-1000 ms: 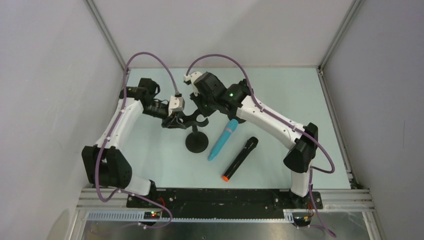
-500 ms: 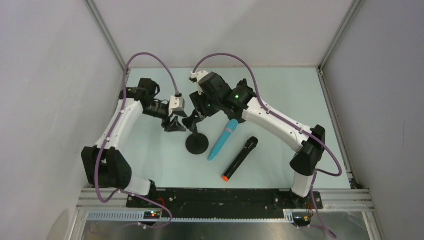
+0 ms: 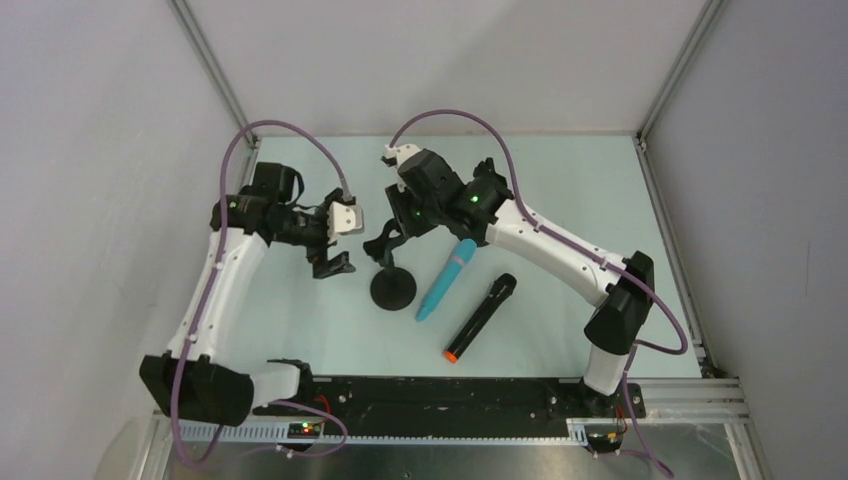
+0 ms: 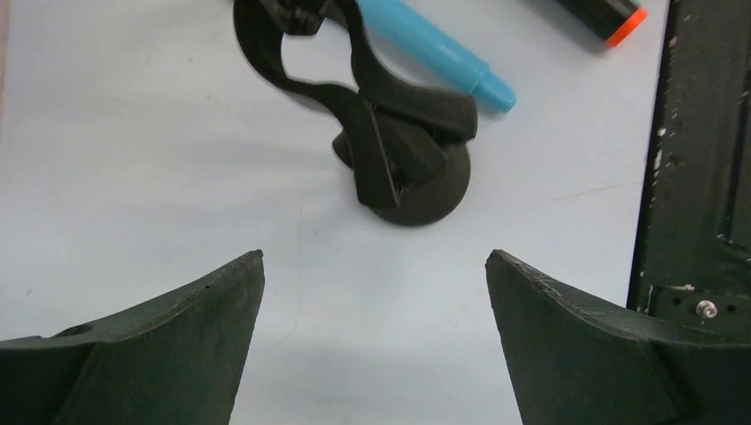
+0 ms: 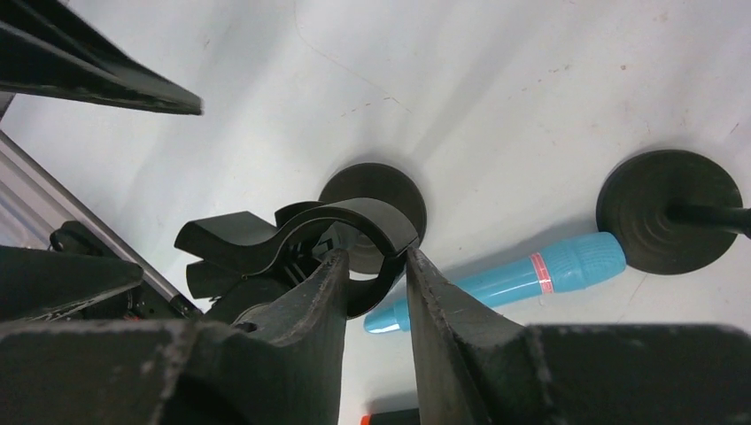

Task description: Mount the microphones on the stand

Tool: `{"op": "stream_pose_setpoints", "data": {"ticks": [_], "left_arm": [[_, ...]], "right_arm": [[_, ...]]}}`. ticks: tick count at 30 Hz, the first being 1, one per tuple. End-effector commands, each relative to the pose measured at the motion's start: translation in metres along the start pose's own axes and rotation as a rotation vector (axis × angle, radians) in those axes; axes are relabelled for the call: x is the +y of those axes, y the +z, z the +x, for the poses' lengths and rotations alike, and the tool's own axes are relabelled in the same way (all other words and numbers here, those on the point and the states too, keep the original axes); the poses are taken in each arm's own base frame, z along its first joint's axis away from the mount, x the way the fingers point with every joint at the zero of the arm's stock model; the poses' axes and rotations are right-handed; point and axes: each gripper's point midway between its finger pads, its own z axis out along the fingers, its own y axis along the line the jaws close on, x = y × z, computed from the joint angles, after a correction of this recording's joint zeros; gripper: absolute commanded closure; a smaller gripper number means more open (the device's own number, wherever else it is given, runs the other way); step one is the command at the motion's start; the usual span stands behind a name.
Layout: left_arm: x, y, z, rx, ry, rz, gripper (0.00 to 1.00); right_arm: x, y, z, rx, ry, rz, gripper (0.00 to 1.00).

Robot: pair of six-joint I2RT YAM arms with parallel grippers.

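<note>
Pale green bench [image 3: 560,180]. Black stand [image 3: 393,288], upright mid-bench. Turquoise microphone [image 3: 446,280], lying just right of the stand's base. Black microphone [image 3: 482,316], orange-capped, lying beside it, nearer the right edge. Right end effector [image 5: 376,257], clamped on the stand's clip. Left end effector [image 4: 374,258], jaws wide apart, empty.

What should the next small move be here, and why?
Probably swing the open left gripper past the stand toward the blue microphone. It and the black microphone lie on the table, neither clipped in, and the right gripper is pinched on the stand's clip, so the left one looks free to fetch.
</note>
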Motion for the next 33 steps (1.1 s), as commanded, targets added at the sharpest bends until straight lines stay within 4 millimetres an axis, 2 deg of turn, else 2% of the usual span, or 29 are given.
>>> {"op": "stream_pose_setpoints", "data": {"ticks": [1,2,5,7,8,10,11,14,16,19,21,26,28,33], "left_arm": [[0.006,-0.02,0.015,0.189,-0.052,-0.113,0.0],[0.007,-0.023,0.025,0.249,-0.057,-0.127,0.0],[0.006,-0.021,0.028,0.275,-0.065,-0.123,0.04],[0.0,-0.016,0.012,0.188,-0.079,-0.097,0.12],[-0.004,-0.015,0.006,0.154,-0.071,-0.092,0.2],[-0.016,-0.009,-0.01,0.047,-0.045,-0.065,0.29],[-0.021,-0.006,-0.02,-0.018,-0.034,-0.047,0.3],[-0.03,0.003,-0.029,-0.128,-0.036,-0.055,0.28],[-0.036,0.007,-0.031,-0.165,-0.062,-0.031,0.25],[-0.041,0.012,-0.024,-0.171,-0.076,-0.024,0.06],[-0.039,0.009,-0.028,-0.185,-0.082,-0.058,0.01],[-0.011,0.001,-0.031,-0.181,-0.108,-0.22,0.0],[-0.008,0.0,-0.032,-0.192,-0.12,-0.248,0.0],[-0.015,0.007,-0.037,-0.228,-0.126,-0.199,0.0]], "right_arm": [[0.0,-0.006,0.013,0.035,0.006,0.008,0.68],[-0.001,-0.006,0.013,0.035,0.01,0.013,0.68],[-0.002,-0.004,0.015,0.038,0.024,0.024,0.72],[-0.002,-0.003,0.016,0.036,0.037,0.046,0.74],[-0.004,-0.002,0.017,0.034,0.05,0.068,0.75],[-0.008,-0.002,0.023,0.048,0.071,0.119,0.77],[-0.007,-0.001,0.024,0.052,0.097,0.135,0.78],[-0.017,-0.002,0.036,0.082,0.149,0.233,0.84],[-0.02,-0.003,0.041,0.088,0.201,0.282,0.85],[-0.021,-0.006,0.045,0.072,0.275,0.338,0.86],[-0.017,-0.009,0.046,0.052,0.292,0.372,0.85],[-0.007,-0.019,0.053,0.041,0.36,0.441,0.73],[-0.006,-0.023,0.057,0.036,0.372,0.463,0.71],[-0.007,-0.037,0.059,0.002,0.393,0.519,0.69]]}}
